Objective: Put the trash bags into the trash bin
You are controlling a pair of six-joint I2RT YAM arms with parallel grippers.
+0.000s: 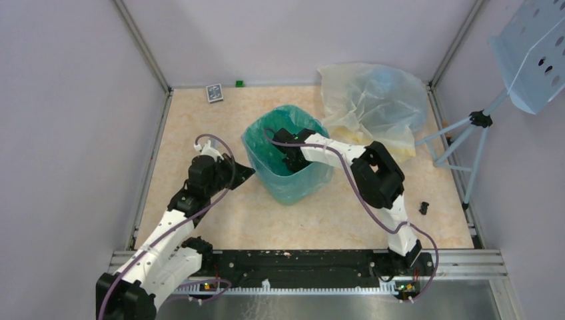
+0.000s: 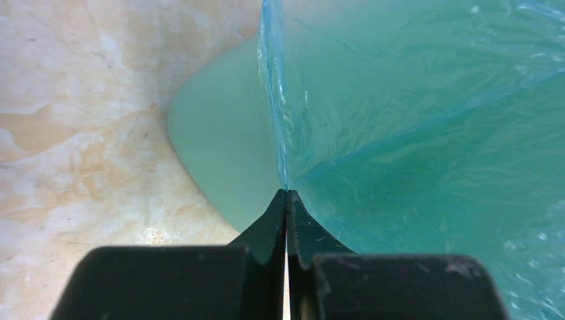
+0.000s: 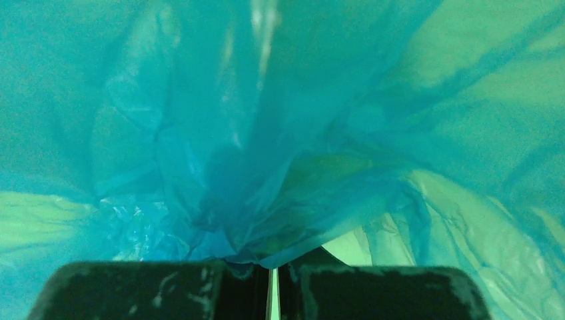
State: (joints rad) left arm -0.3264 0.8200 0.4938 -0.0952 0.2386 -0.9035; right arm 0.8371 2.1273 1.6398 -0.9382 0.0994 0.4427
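Observation:
The green trash bin (image 1: 291, 185) stands mid-table with a light blue trash bag (image 1: 288, 115) lining its inside and lapping over its rim. My left gripper (image 1: 248, 172) is at the bin's left rim. In the left wrist view it (image 2: 286, 193) is shut on the edge of the blue bag (image 2: 413, 133), beside the bin's green wall (image 2: 220, 153). My right gripper (image 1: 288, 148) reaches down inside the bin. In the right wrist view it (image 3: 270, 265) is shut, with folds of the blue bag (image 3: 253, 167) drawn to its tips. A heap of pale yellowish and blue bags (image 1: 373, 100) lies at the back right.
A small dark card box (image 1: 214, 93) and a small green block (image 1: 239, 83) lie by the back wall. A tripod with a perforated panel (image 1: 480, 133) stands at the right wall. A small black part (image 1: 424, 207) lies near the right edge.

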